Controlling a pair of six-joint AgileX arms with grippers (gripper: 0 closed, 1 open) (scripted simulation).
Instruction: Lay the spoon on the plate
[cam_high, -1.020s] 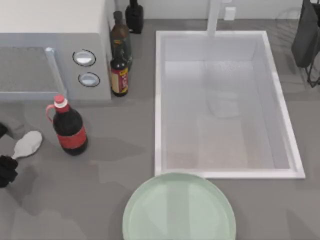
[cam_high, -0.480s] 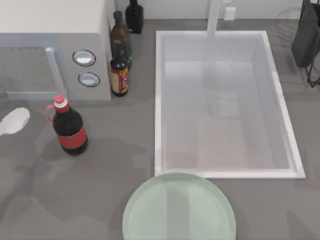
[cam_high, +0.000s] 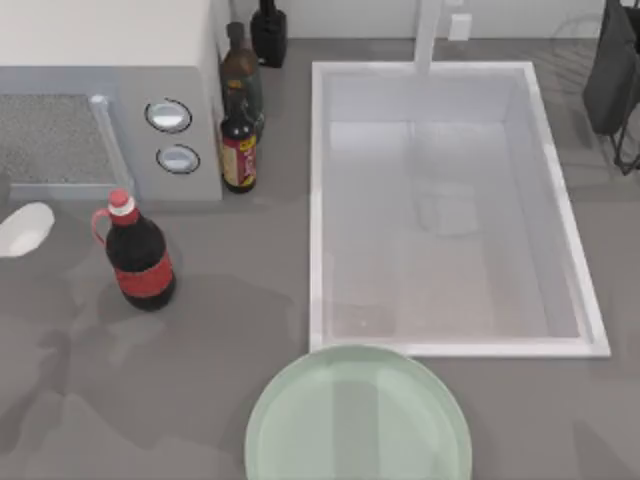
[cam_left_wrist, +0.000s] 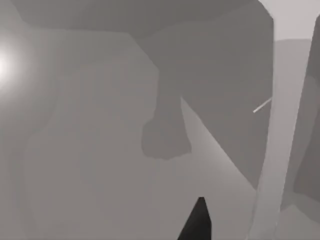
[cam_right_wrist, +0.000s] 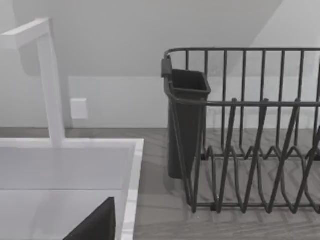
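Left fingers: one dark fingertip (cam_left_wrist: 197, 222) shows at the lower edge of the left wrist view; I cannot tell whether the pair is spread, pressed together or pinching the spoon.
Right fingers: a dark tip (cam_right_wrist: 97, 225) sits at the lower left of the right wrist view, over the sink; I cannot tell its state either. This arm looks parked.
Spoon: the white bowl of the spoon (cam_high: 25, 229) sits at the far left edge of the top view, its handle running out of frame, left of the cola bottle (cam_high: 138, 255) and below the microwave (cam_high: 110, 100).
Plate: the plate (cam_high: 358, 420) lies at the lower centre of the top view, below the sink (cam_high: 318, 200) rim, well apart from the spoon.
Risk, bottle: a straight path from spoon to plate passes just beside the cola bottle; a low carry could knock it over.
Risk, grip: the spoon's handle is thin, so a loose pinch could let it swivel or drop onto the bench (cam_high: 220, 320) short of the plate.
Risk, release: let go near the plate's rim, it could slide off.
Top view gives: spoon, bottle and plate together.
Left wrist view gives: grey bench and shadow, with the pale spoon down the right side.
Right wrist view gives: the dish rack (cam_right_wrist: 245, 130) and faucet (cam_right_wrist: 50, 80) from the side.
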